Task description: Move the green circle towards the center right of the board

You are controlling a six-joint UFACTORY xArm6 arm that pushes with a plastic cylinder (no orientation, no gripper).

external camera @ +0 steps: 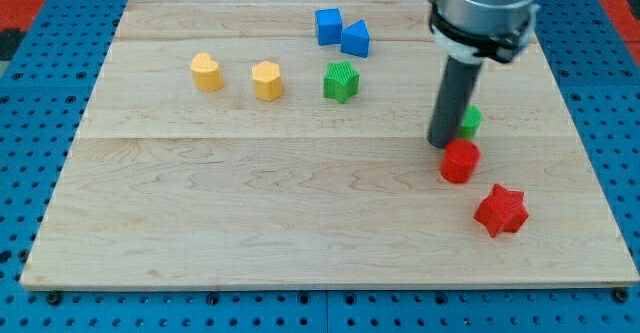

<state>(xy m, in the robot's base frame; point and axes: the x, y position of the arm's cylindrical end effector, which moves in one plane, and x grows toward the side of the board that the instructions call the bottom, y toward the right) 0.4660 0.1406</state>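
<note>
One green circle [470,122] beside my tip [443,145]

One camera, high (angled down), fronting board [300,213].

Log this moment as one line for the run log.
tip: touching green circle's left | green circle: center right, partly hidden by rod | red circle: just below tip | status: push underway

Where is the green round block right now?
The green circle sits on the view's right side, mostly hidden behind my tip, just above the red round block.
</note>
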